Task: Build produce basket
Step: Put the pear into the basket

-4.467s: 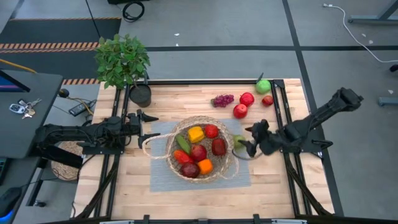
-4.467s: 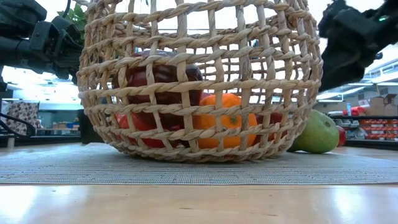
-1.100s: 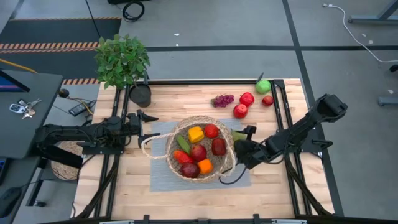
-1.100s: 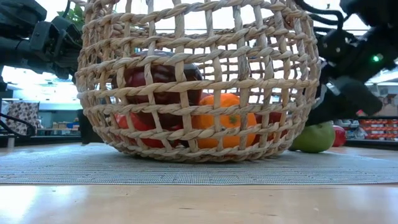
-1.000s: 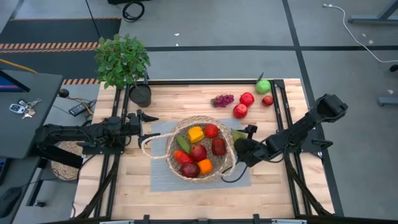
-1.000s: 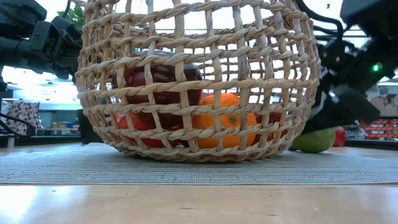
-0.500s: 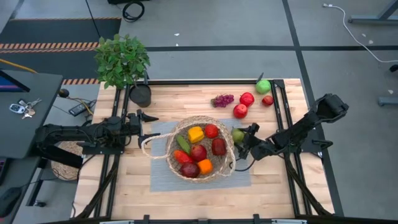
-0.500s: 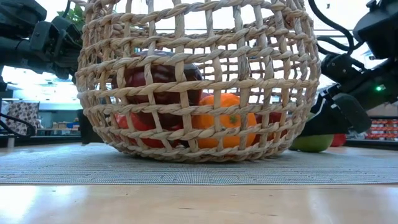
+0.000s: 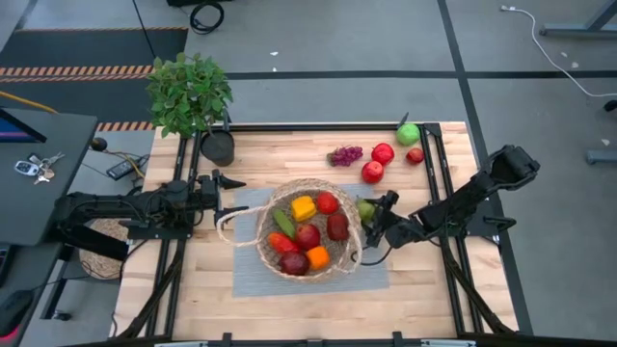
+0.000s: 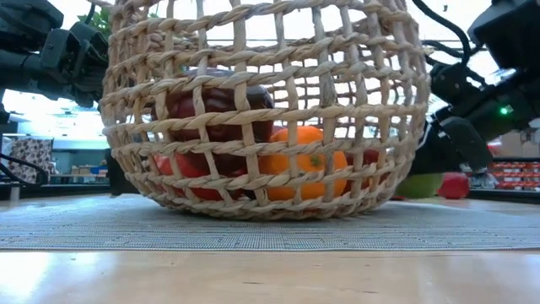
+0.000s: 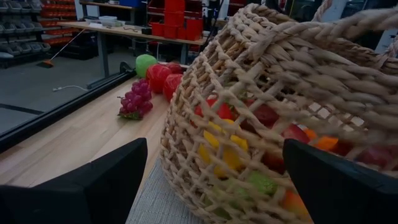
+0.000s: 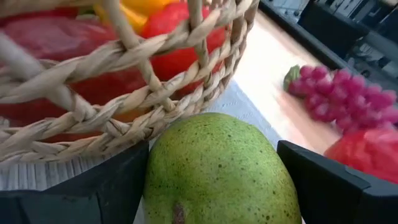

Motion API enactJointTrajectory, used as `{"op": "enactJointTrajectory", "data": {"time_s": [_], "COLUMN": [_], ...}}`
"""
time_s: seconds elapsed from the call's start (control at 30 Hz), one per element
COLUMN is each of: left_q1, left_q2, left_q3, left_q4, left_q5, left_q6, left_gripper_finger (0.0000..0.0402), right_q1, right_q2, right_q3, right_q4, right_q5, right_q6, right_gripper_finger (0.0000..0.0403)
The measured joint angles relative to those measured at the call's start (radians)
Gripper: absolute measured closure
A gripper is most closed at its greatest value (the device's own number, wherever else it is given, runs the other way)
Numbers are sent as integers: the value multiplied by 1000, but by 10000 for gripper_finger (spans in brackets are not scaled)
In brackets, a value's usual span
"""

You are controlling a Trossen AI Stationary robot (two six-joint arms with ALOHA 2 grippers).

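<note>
The right tool point(image 9: 374, 220) stood clamped around a green pear point(image 12: 221, 171), just beside the basket point(image 9: 307, 234) mid-worktop; next called for lifting and clearing the rim; the left tool point(image 9: 228, 196) waited, spread, by the handle; no writing was legible.

One camera looks straight down on the basket point(image 9: 308, 229). One sits at worktop level, right against its weave. Both wrist cameras face it closely from opposite sides; all four share it.
</note>
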Motion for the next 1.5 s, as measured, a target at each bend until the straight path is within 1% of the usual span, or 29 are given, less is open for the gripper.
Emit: {"op": "enactJointTrajectory", "data": {"time_s": [0.07,0.23,0.4,0.47,0.53,0.6,0.7,0.77,0.87,0.97,1.07,1.13,1.33,1.43,1.5], "left_q1": [0,0,0,0,0,0,0,0,0,0,0,0,0,0,0], "left_q2": [0,0,0,0,0,0,0,0,0,0,0,0,0,0,0], "left_q3": [0,0,0,0,0,0,0,0,0,0,0,0,0,0,0], "left_q4": [0,0,0,0,0,0,0,0,0,0,0,0,0,0,0], "left_q5": [0,0,0,0,0,0,0,0,0,0,0,0,0,0,0], "left_q6": [-1,-1,0,0,0,0,0,-1,0,0,-1,0,-1,0,-1], "left_gripper_finger": [19,19,19,19,19,19,19,19,19,19,19,19,19,19,19], "right_q1": [0,2,3,2,2,2,2,2,3,1,0,1,1,13,24], "right_q2": [-19,-112,-233,-280,-332,-377,-433,-460,-470,-467,-467,-467,-455,-419,-382], "right_q3": [21,85,162,197,242,285,370,424,497,560,582,582,581,580,580], "right_q4": [-21,-102,-118,-123,-113,-117,-115,-112,-116,-99,-24,24,40,111,202], "right_q5": [22,120,290,338,357,327,252,170,12,-85,-139,-148,-158,-233,-286], "right_q6": [-31,-124,-305,-384,-440,-476,-487,-482,-452,-389,-323,-319,-308,-295,-293], "right_gripper_finger": [57,57,57,57,57,57,57,57,57,57,57,57,57,57,57]}}
